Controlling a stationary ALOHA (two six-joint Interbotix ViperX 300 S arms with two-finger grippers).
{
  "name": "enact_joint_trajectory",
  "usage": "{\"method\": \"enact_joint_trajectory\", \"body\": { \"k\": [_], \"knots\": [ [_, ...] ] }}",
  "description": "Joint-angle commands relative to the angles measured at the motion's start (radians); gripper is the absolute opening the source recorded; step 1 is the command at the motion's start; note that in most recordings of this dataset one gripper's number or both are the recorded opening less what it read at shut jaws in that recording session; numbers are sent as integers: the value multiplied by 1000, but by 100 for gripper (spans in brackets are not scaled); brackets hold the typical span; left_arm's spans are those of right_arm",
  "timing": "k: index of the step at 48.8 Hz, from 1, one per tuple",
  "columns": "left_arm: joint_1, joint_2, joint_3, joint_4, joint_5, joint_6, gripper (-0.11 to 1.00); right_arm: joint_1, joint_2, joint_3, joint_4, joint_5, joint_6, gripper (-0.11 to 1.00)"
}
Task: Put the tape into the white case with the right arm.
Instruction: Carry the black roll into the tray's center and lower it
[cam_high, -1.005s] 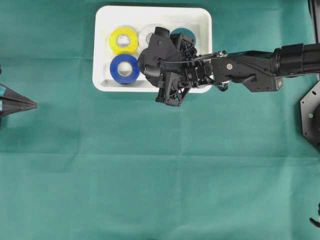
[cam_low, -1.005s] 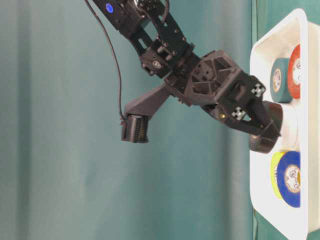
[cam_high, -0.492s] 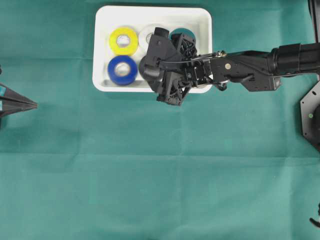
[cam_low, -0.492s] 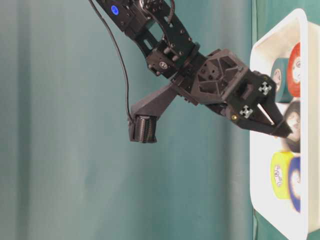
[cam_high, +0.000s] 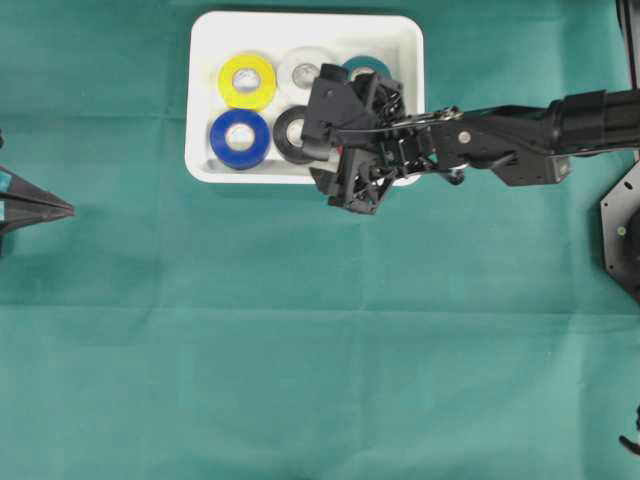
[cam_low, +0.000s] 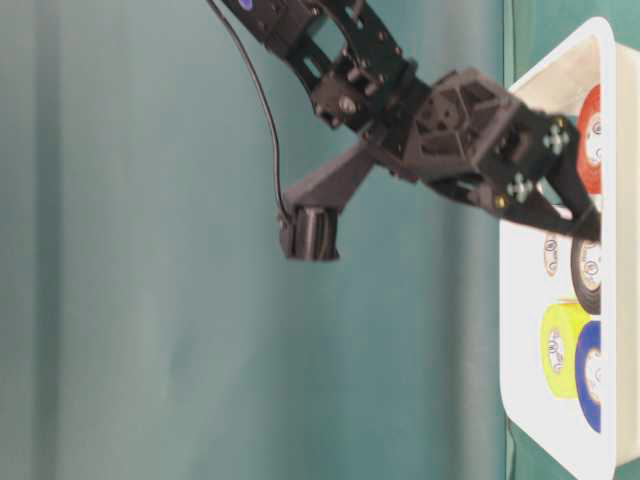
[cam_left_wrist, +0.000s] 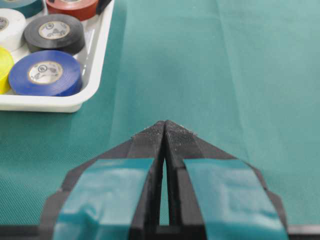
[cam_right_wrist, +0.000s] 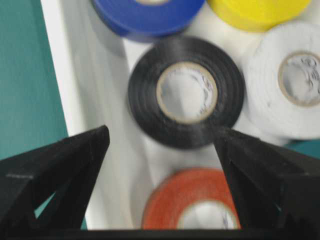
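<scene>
Overhead exterior view: we see the white case (cam_high: 305, 25) at the top of the green surface (cam_high: 300, 350). Inside it lie a yellow roll (cam_high: 247, 81), a blue roll (cam_high: 239, 138), a white roll (cam_high: 303, 68), a teal roll (cam_high: 366, 68) that is partly hidden, and the black tape (cam_high: 293, 134). The right gripper (cam_high: 322, 150) hangs over the near rim of the case, just beside the black tape. The left gripper (cam_high: 55, 209) rests at the left edge, well apart from the case.

Table-level exterior view: the fingers of the right gripper reach over the rim of the case, and the black tape (cam_low: 586, 275) lies under them, not between them as far as we can tell.

Left wrist-mounted view: the left gripper (cam_left_wrist: 164, 131) has its two fingers pressed together and holds nothing. We see also a red roll (cam_left_wrist: 75, 7) in the case.

Right wrist-mounted view: the right gripper's fingers (cam_right_wrist: 65, 165) stand wide apart, with nothing between them. The black tape (cam_right_wrist: 186, 92) lies flat on the floor of the case, free of the gripper.

We judge that the placing is done. What is left is only to draw the right arm away from the case.
</scene>
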Motion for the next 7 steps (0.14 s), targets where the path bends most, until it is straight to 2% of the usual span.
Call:
{"method": "enact_joint_trajectory", "body": {
  "k": [1, 7],
  "knots": [
    [2, 8, -11, -2, -9, -2, 0, 2, -77, 21, -3, -3, 2, 69],
    [2, 8, -11, -3, -9, -2, 0, 0, -147, 87, -3, -5, 3, 69]
  ]
}}
